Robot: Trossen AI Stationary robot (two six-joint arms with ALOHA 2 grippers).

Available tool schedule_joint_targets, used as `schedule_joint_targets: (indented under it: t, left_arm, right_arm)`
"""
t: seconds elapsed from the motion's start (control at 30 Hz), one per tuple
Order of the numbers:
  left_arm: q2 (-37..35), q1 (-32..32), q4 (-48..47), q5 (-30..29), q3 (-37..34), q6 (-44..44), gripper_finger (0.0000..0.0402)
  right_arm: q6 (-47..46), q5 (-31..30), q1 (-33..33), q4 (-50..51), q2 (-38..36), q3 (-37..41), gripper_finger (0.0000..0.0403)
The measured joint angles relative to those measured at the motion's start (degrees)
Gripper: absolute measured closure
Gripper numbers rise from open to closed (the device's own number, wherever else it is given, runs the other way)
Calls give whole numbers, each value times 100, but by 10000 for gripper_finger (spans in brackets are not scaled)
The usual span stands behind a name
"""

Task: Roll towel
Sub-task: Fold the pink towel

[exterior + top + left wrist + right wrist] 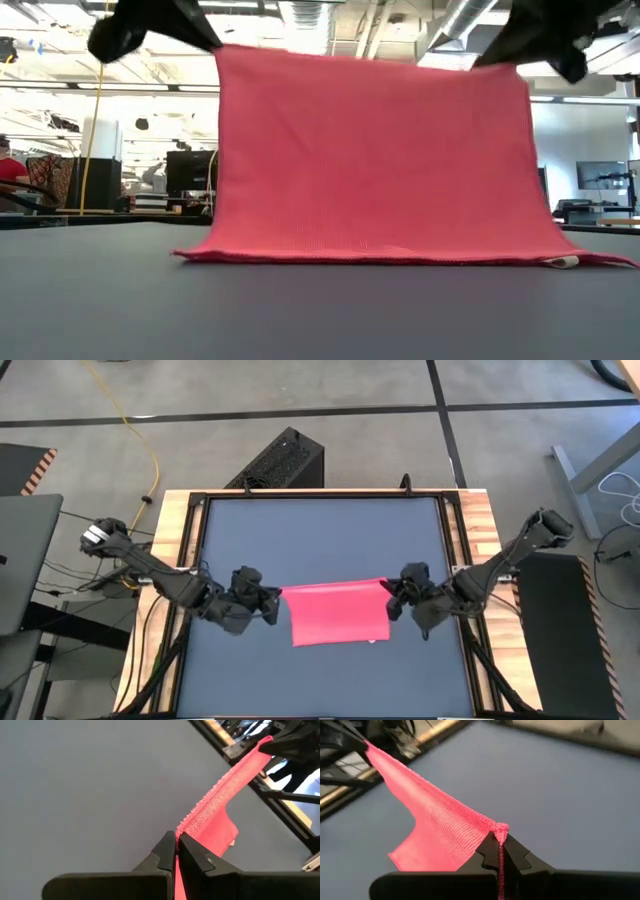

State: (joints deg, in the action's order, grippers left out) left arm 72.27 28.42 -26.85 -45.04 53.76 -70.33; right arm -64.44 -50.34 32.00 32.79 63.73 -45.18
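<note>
We are seeing the towel (335, 612) hanging between both arms over the middle of the tabletop (320, 540): its top edge is stretched taut, its lower edge is resting on the table.

The left gripper (176, 851) is pinched shut on one top corner, and the right gripper (500, 851) is clamped on the other.

Risks, as we are judging them:
- Each grip is taking only a thin bite of cloth; any extra pull apart could be slipping a corner free.
- Uneven lowering could be skewing the edge, so the roll starts crooked.
- The trailing hem could be dragging and bunching on the table.

A small white tag (563, 262) is showing at the hem; we are reading no writing on it.
</note>
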Motion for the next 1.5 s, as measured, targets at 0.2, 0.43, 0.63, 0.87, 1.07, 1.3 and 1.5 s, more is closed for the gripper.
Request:
schedule_joint_targets:
  t: [0.2, 0.43, 0.63, 0.87, 1.07, 1.3, 1.5]
  left_arm:
    - [-2, -443, 1224, 707, -655, 259, 401]
    - [-2, -846, 2691, 1470, -1453, 213, 401]
    - [-4, -1078, 3949, 1801, -2034, 328, 401]
    - [-4, -1300, 4077, 1983, -2142, 668, 401]
    - [-4, -1619, 4022, 2169, -2142, 874, 401]
    - [-6, -2062, 3924, 2462, -2142, 1199, 401]
    - [-6, -2256, 3924, 2799, -2142, 1478, 401]
  right_arm:
    - [-69, 805, -554, -523, -3, 461, 385]
    - [209, 1677, -1184, -835, -16, 604, 385]
    - [565, 1946, -1476, -940, -18, 604, 385]
    - [926, 2160, -1820, -928, -18, 604, 385]
    - [1200, 2448, -2218, -930, -18, 602, 385]
    - [1486, 2855, -2704, -934, -18, 602, 385]
    - [1571, 3006, -2867, -931, -18, 600, 385]
